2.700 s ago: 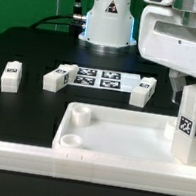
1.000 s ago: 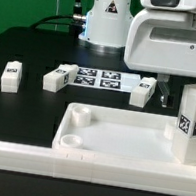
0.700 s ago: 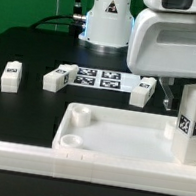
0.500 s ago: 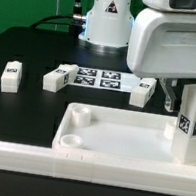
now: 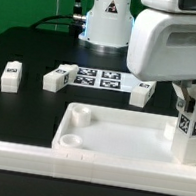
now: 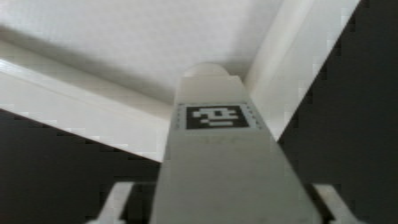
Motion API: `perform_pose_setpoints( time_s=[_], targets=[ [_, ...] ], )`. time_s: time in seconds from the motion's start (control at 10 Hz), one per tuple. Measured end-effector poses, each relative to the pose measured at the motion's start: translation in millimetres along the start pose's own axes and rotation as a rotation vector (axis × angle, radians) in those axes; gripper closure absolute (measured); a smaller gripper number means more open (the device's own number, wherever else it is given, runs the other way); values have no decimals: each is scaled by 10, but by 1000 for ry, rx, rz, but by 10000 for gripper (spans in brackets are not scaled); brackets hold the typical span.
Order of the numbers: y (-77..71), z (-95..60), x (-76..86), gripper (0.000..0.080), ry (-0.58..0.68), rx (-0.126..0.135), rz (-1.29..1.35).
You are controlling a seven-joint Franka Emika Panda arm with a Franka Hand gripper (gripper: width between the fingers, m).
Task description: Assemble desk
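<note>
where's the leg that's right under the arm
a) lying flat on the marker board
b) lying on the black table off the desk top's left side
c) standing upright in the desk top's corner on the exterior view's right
c: the leg stands upright with its foot inside the desk top, at the corner on the exterior view's right, its tag facing the camera.

White boxy arm (image 5: 175,41) shell; blk triangle mark on base (image 5: 106,25).
</note>
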State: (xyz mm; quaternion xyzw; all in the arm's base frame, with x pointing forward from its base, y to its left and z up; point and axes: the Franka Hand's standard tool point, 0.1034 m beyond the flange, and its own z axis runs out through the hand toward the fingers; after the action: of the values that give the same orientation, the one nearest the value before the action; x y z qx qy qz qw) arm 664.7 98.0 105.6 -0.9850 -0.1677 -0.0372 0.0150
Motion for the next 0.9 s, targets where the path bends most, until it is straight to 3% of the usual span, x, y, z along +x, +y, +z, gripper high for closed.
perform_pose_setpoints(
  time_s=[0.5,0.9],
  targets=[
    [4,2,-2,511,0,1,223],
    [23,13,-7,511,11,-1,619]
  ],
)
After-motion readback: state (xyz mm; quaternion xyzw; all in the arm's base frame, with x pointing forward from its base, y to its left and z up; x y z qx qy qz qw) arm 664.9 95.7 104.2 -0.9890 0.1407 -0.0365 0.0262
